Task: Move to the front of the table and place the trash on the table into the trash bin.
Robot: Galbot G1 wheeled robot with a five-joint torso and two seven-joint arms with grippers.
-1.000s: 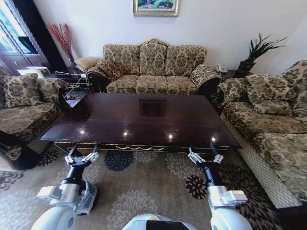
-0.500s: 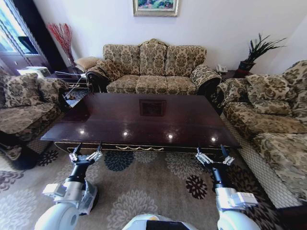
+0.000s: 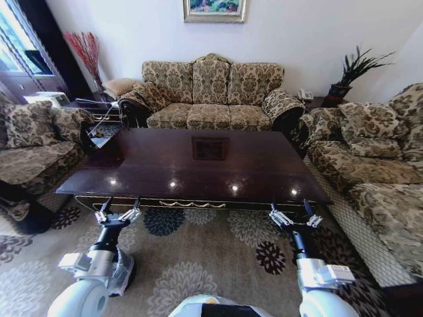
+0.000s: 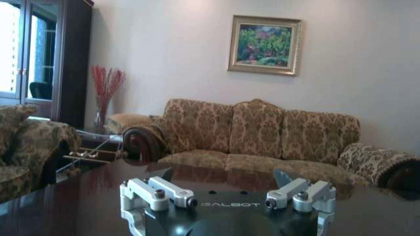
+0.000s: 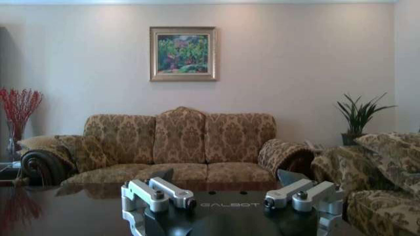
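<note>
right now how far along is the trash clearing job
Done: the robot faces the coffee table front edge, and its glossy top shows no litter. In hand: nothing; the left gripper and right gripper hang open, empty, before the table edge. Left: nothing visible; I can't spot the bin.

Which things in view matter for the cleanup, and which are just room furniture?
Job: table, bare glossy top; left gripper and right gripper, jaws open, at its front edge.
Bystanders: sofa, painting, potted plant, patterned rug.
</note>
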